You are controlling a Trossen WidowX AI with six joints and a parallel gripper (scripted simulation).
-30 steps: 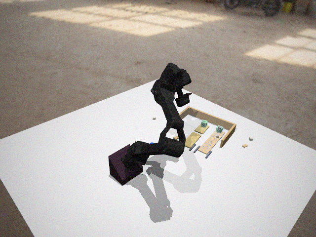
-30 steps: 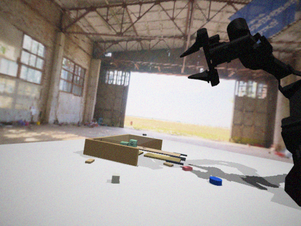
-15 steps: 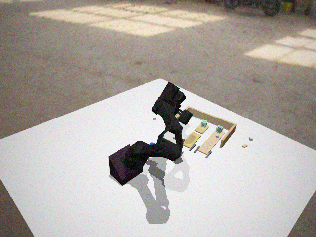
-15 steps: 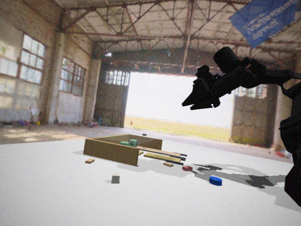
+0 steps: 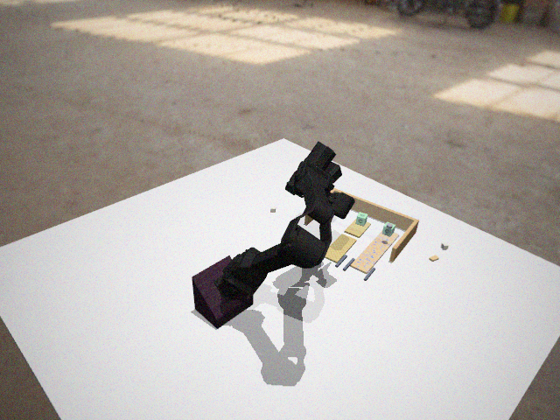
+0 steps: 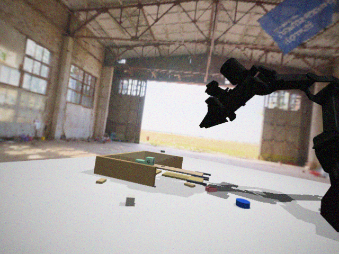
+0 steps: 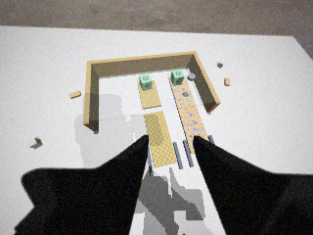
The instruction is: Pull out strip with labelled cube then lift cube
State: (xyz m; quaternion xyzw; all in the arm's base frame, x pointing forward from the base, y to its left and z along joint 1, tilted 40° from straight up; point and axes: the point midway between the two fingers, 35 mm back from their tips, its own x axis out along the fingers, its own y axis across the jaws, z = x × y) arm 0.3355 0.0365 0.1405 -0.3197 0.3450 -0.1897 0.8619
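A long orange strip with blue speckles [image 5: 373,254] [image 7: 194,119] runs unbroken on the right. A green marked cube [image 5: 388,228] [image 7: 177,75] is at its far end. The yellow strip on the left has a gap between its near piece [image 5: 340,248] [image 7: 161,139] and far piece [image 5: 357,228] [image 7: 151,99]. Another green marked cube [image 5: 361,219] [image 7: 146,81] is on the far piece. The marks are too small to read. My gripper [image 6: 202,126] [image 7: 170,139] is partly open and empty, high above and short of the strips.
A low wooden wall [image 5: 384,210] [image 6: 124,173] [image 7: 142,65] surrounds the cubes on three sides. Dark bars [image 5: 369,274] [image 7: 178,155] flank the strips' near ends. A blue disc [image 6: 242,203], a red piece [image 6: 211,189] and a grey block [image 6: 130,201] lie outside. A small grey piece [image 7: 185,94] is on the speckled strip.
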